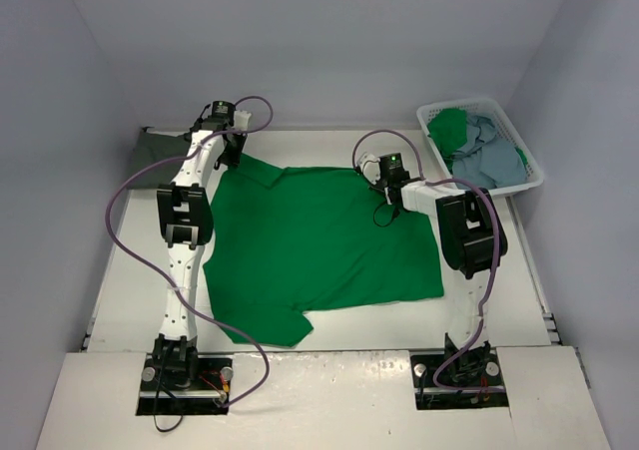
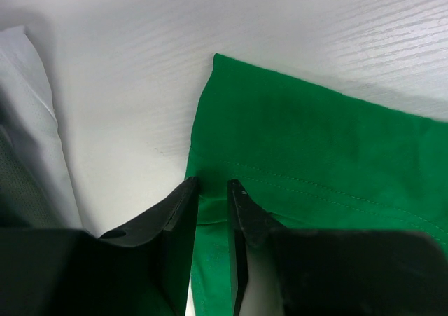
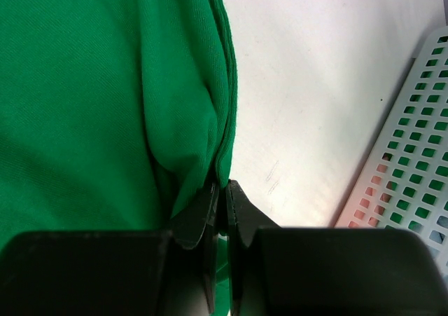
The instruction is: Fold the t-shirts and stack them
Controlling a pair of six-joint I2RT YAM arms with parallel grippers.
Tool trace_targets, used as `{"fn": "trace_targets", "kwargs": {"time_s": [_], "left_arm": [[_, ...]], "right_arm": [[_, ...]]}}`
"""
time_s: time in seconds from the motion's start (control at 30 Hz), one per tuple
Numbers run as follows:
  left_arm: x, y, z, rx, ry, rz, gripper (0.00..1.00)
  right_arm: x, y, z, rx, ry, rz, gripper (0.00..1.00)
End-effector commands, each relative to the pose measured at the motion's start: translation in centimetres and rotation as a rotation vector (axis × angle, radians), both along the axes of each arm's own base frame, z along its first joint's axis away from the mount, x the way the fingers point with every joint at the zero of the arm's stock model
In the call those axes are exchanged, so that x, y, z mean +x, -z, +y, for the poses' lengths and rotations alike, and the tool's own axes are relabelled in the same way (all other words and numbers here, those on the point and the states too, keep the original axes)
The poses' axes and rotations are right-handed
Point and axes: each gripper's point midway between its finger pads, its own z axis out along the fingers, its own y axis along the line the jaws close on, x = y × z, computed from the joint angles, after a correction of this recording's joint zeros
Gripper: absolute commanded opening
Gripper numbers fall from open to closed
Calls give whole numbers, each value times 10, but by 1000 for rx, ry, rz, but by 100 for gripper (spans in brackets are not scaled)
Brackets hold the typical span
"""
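My left arm [image 1: 185, 221] stretched forward, left gripper [image 2: 211, 186] fingers narrowly apart; right arm [image 1: 464, 232] bent, right gripper [image 3: 225, 190] clamped on green t-shirt [image 3: 105, 85].

The setting is a robotics laboratory test cell. A white table [image 1: 110, 270] is enclosed on three sides by plain pale walls [image 1: 300, 41], in the manner of a purpose-built recording booth. Two slender robot arms, the left arm [image 1: 185, 221] and the right arm [image 1: 464, 240], are bolted on black base plates [image 1: 205, 395] at the near edge, and purple-grey cables [image 1: 110, 216] are looped loosely beside them. Household laundry is set within this rig: a green t-shirt [image 1: 319, 240] is spread on the table, and more garments [image 1: 489, 151] are heaped in a white plastic basket [image 1: 457, 104] at the far right corner.
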Motion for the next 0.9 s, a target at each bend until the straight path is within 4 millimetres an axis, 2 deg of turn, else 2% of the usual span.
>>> {"fn": "trace_targets", "kwargs": {"time_s": [0.0,0.07,0.27,0.47,0.57,0.63,0.67,0.7,0.87], "left_arm": [[17,-42,-4,3,4,-114,19],[17,-39,-3,6,5,-108,18],[18,-34,-2,12,-2,-104,1],[19,-36,-2,11,-6,-109,0],[19,-45,-3,4,-6,-123,0],[18,-59,-4,-5,-10,-146,0],[20,-74,-4,-10,-11,-177,0],[18,-75,-4,-9,-10,-176,0],[13,-107,-6,-29,-7,-220,0]], "right_arm": [[-4,-4,1,26,3,2,0],[-5,-3,0,24,0,6,0],[-6,-1,0,28,-1,7,0],[-7,2,0,25,1,12,0],[-8,2,0,24,0,12,0],[-6,0,-1,27,5,6,0],[-6,-1,0,28,5,4,0],[-5,-3,0,31,7,1,0],[1,-19,0,42,21,-38,0]]}}
